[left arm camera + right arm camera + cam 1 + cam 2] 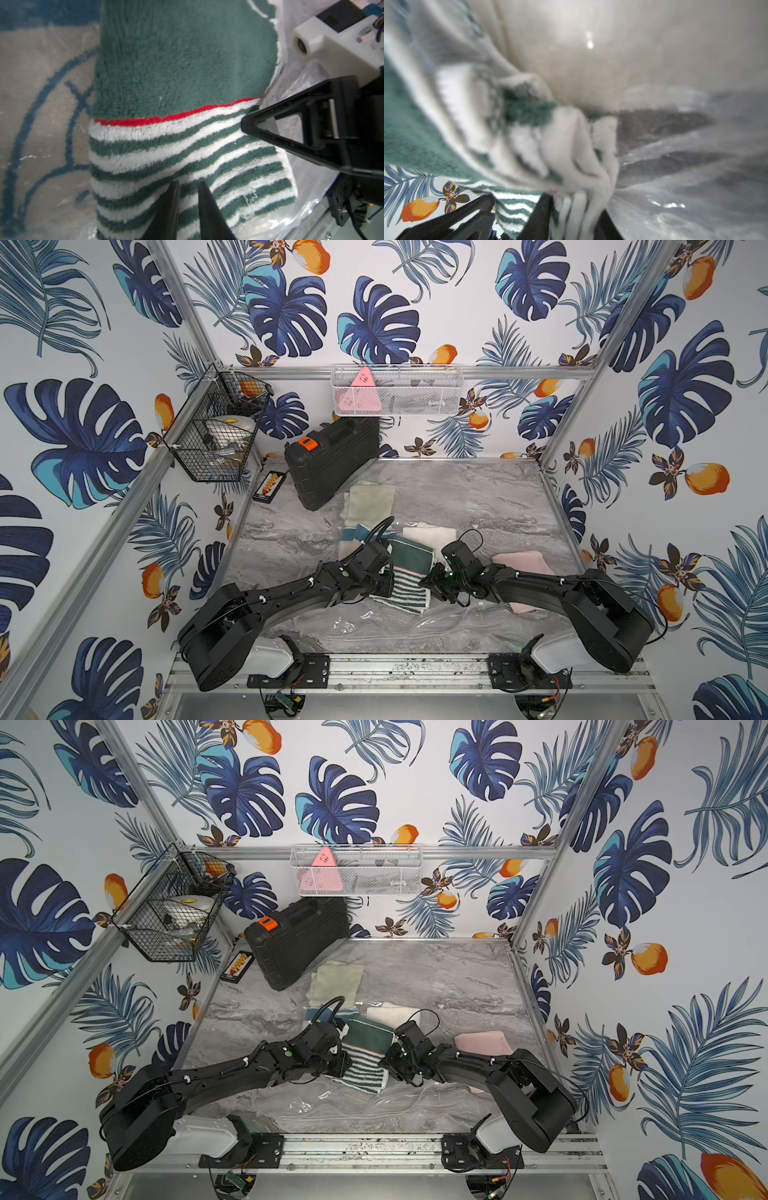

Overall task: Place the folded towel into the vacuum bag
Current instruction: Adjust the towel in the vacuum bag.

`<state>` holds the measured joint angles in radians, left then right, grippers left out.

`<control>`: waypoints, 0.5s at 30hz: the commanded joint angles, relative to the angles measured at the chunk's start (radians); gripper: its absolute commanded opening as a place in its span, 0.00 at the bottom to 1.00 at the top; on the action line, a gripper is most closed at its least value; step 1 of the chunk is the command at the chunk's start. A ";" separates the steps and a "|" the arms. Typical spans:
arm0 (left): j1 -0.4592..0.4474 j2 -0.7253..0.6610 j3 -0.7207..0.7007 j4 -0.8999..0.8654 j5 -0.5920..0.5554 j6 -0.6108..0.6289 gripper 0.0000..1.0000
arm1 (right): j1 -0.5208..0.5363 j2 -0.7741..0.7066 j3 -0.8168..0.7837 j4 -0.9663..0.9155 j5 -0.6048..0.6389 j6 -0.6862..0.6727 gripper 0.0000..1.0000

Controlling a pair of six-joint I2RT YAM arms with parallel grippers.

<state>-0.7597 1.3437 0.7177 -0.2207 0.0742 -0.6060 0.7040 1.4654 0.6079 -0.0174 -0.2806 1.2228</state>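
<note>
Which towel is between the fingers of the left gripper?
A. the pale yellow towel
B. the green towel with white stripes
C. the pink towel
B: in the left wrist view the fingers of the left gripper pinch the striped end of the green towel.

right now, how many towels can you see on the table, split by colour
pale green towel: 1
blue and beige towel: 1
cream towel: 1
green striped towel: 1
pink towel, partly hidden under an arm: 1
total: 5
</note>
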 commanded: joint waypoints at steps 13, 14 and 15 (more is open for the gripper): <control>0.000 0.203 0.083 0.299 0.030 0.039 0.22 | 0.003 0.022 0.450 -0.782 0.323 -0.445 0.12; -0.002 0.219 0.058 0.362 0.043 0.012 0.22 | 0.006 0.035 0.479 -0.803 0.343 -0.455 0.12; -0.003 0.231 0.037 0.410 0.055 -0.009 0.22 | 0.014 0.047 0.503 -0.815 0.356 -0.459 0.12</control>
<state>-0.7601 1.5497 0.7879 0.0067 0.1009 -0.5629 0.7078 1.4921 1.0603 -0.6907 -0.0345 0.8345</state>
